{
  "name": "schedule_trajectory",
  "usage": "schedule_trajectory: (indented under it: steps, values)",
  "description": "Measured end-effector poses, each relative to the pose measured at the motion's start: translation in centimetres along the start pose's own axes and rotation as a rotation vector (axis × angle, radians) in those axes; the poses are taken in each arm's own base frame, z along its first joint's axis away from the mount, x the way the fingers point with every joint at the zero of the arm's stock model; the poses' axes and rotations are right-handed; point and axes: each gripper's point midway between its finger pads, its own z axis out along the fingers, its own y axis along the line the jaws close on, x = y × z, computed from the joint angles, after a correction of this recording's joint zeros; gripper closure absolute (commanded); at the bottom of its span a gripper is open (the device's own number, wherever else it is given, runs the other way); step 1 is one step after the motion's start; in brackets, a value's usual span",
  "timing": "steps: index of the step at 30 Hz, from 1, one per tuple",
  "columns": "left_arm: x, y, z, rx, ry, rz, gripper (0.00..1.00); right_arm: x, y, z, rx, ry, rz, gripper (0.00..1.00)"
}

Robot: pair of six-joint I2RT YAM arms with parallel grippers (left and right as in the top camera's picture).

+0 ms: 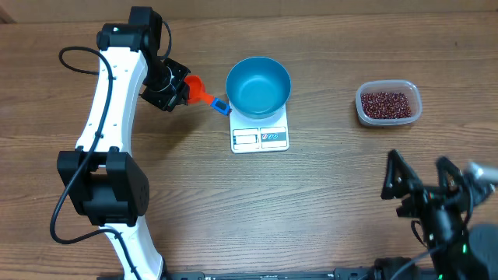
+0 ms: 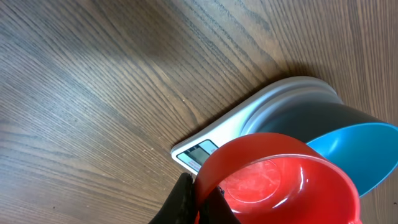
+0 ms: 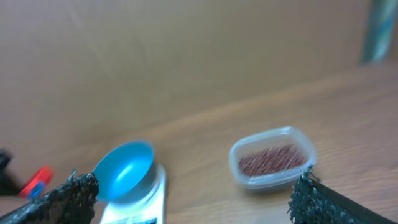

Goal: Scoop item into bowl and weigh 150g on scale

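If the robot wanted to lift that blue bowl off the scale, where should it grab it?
Probably the rim of the blue bowl, from above on the side facing the tub: it stands upright and empty, so one finger fits inside, and the red scoop crowds the other side.

Left arm (image 1: 113, 93), down the left side of the overhead frame: smooth white tubular links joined by boxy black joint housings (image 1: 105, 187). A thin black cable (image 1: 71, 56) runs off its upper link, and another runs beside the lower housing. Its left gripper (image 1: 177, 89) is black and blocky. Right arm (image 1: 451, 225), lower right corner: black, with a small green light (image 1: 464, 249). Its right gripper (image 1: 420, 177) has two slim black fingers (image 3: 69, 198), which look rough and grainy in the right wrist view.
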Motion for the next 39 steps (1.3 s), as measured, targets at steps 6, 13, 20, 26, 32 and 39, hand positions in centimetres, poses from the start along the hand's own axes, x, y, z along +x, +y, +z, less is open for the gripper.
schedule_trajectory:
  steps: [6, 13, 20, 26, 32, 39]
  values:
    - [0.0, 0.0, 0.0, 0.000, 0.001, -0.004, 0.96, 1.4, 3.2, 4.1, -0.142, 0.238, 0.060, 0.00]
    - [1.1, -0.5, 0.3, -0.002, 0.013, -0.025, 0.96, 4.7, 8.2, 8.8, -0.460, 0.503, 0.163, 0.00]
    - [2.9, -1.1, 0.7, -0.008, 0.026, -0.019, 0.96, 7.1, 10.1, 11.9, -0.581, 0.715, 0.425, 0.00]
    - [5.2, -1.9, 1.3, -0.016, 0.048, -0.017, 0.96, 9.9, 10.2, 13.8, -0.596, 0.869, 0.560, 0.00]
    - [7.6, -2.7, 1.8, -0.018, 0.067, -0.046, 0.96, 10.7, 11.2, 14.2, -0.635, 0.901, 0.564, 0.00]
    - [10.9, -4.9, 2.6, 0.025, 0.088, -0.048, 0.96, 10.4, 12.7, 13.9, -0.700, 0.887, 0.521, 0.00]
